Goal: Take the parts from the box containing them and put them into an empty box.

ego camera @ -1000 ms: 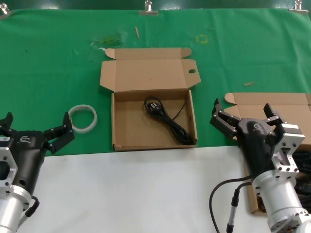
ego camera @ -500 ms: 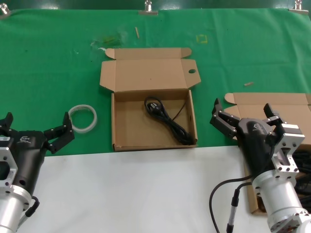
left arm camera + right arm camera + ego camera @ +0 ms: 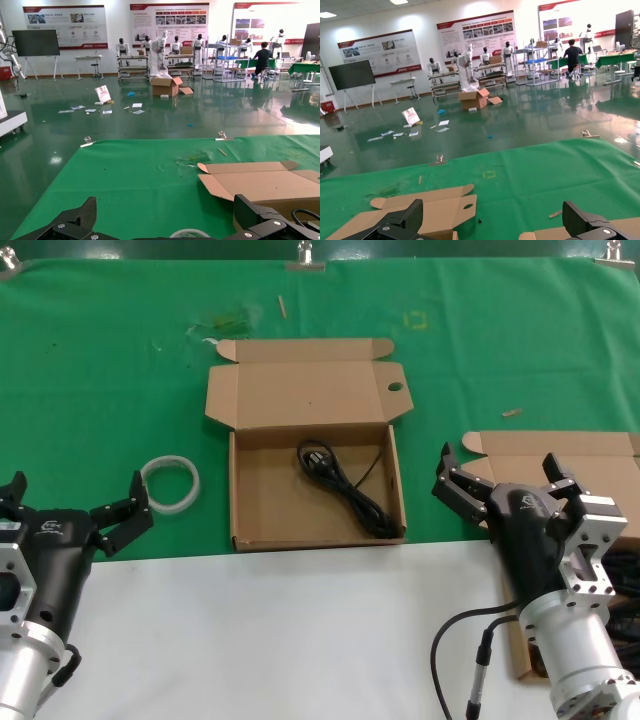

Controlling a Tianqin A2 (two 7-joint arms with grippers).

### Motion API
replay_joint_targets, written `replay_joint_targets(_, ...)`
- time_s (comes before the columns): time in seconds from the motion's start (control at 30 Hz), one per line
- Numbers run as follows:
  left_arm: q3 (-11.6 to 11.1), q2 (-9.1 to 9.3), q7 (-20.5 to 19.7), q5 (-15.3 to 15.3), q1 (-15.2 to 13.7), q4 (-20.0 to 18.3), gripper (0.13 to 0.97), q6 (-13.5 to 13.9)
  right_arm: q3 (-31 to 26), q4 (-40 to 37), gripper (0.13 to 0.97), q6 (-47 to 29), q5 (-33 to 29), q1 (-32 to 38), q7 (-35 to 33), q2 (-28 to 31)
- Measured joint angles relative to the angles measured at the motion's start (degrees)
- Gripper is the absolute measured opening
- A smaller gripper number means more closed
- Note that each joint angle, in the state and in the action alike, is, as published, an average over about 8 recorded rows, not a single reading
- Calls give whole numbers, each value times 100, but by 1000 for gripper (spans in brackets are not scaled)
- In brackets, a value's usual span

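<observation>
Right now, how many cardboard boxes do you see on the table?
2: one open box at the centre, holding a black cord; a second box on the right, mostly behind the right gripper. Others may be hidden.

In front of you, in the middle of the green cloth (image 3: 100, 370), sits the open box with the hole in its flap (image 3: 316, 498). Its lid lies flat behind it. One power cord (image 3: 345, 488) lies inside it, toward the right wall. To the left of this box, a ring of tape (image 3: 170, 484) lies on the cloth. To the right, near your right arm, sits the other box (image 3: 560, 452). The white table edge (image 3: 290, 630) runs in front, closest to you.
</observation>
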Motion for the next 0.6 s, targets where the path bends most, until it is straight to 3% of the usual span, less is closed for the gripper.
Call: replay_joint_targets(0.6,0,0,0,0,0,0,966,0,0,0,966,0,0,0,0,0)
